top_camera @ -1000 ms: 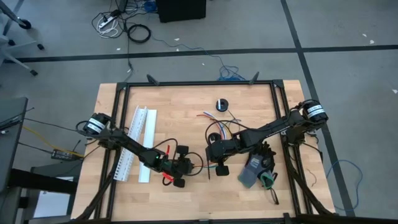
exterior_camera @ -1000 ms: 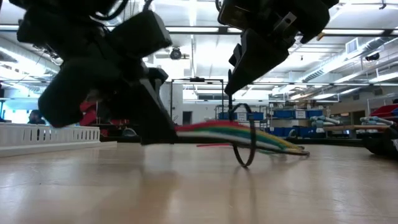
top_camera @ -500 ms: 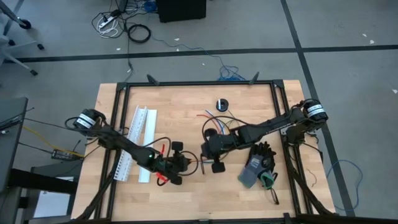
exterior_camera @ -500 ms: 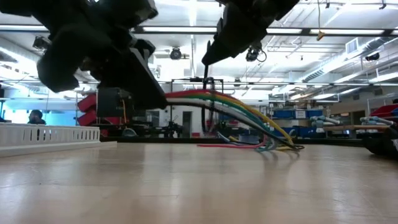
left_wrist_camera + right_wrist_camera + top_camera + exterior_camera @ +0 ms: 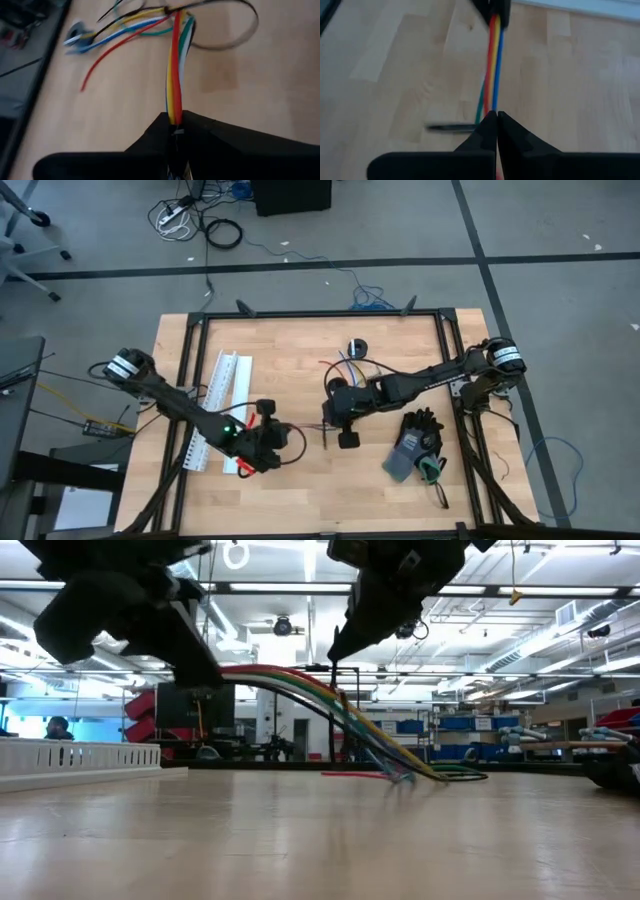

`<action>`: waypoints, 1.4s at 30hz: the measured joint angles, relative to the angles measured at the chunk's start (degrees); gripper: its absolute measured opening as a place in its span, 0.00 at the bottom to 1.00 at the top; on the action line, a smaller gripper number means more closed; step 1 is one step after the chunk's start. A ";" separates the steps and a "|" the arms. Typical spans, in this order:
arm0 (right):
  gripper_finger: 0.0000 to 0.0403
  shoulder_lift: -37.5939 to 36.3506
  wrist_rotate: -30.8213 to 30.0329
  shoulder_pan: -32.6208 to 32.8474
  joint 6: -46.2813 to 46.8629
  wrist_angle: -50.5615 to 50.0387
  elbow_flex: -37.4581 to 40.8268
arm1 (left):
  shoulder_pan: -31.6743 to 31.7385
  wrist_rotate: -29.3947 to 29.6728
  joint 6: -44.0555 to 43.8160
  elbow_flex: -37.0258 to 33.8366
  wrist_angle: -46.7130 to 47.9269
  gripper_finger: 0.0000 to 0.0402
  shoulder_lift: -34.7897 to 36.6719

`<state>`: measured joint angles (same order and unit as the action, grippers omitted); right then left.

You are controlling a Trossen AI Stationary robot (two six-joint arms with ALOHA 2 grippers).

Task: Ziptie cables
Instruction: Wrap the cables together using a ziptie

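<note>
The cables (image 5: 330, 705) are a bundle of coloured wires that slopes from my left gripper (image 5: 205, 675) down to the table. Their loose ends (image 5: 95, 40) lie spread on the wood. A thin black ziptie (image 5: 240, 35) is looped round the bundle near those ends. My left gripper (image 5: 275, 437) is shut on the near end of the bundle, left of centre. My right gripper (image 5: 328, 423) is shut and hangs above the bundle's middle (image 5: 493, 65). Its fingers point toward the left gripper. My left gripper pinches the bundle's end (image 5: 175, 117) between its two fingers, which lie along the wires and slant downward. That end is lifted clear, and the far ends rest on the table. My right gripper (image 5: 338, 652) is shut on a thin black strip of the ziptie (image 5: 333, 710) that runs down to the bundle. Its own fingers hide the place of contact.
A white slotted channel (image 5: 220, 405) lies left of my left gripper. Grey-black gloves (image 5: 412, 445) lie at the right and a small black round thing (image 5: 357, 347) sits toward the far edge. A black strip (image 5: 450, 128) of the ziptie hangs in the air at my right gripper.
My left gripper has risen and gone toward the table's left edge with the bundle's end. The bundle lay almost flat before; now it slopes up from its far ends, which stay on the table. My right gripper has risen a little and gone slightly left with the ziptie.
</note>
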<state>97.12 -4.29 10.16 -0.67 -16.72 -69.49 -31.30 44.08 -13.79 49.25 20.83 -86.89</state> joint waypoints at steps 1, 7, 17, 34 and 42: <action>0.00 0.00 0.00 -0.10 -0.02 -0.44 0.00 | -0.40 0.96 -1.30 0.00 1.85 0.06 0.94; 0.00 -0.19 -0.02 -0.77 -0.02 -1.87 0.00 | -3.39 6.02 -9.69 0.00 13.27 0.06 6.74; 0.00 -5.51 -3.05 -3.57 -0.56 -7.38 0.00 | -8.62 11.89 -20.99 0.02 24.10 0.06 12.15; 0.00 -5.31 -0.25 -5.52 1.86 -7.70 5.07 | -15.81 19.96 -36.34 0.02 36.61 0.06 18.86; 0.00 -5.29 0.04 -1.70 -7.67 11.21 5.42 | -15.89 19.97 -36.13 0.02 35.83 0.06 18.75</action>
<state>91.83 -4.25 8.46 -8.34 -5.51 -64.07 -47.19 64.05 -49.93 49.28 56.66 -68.14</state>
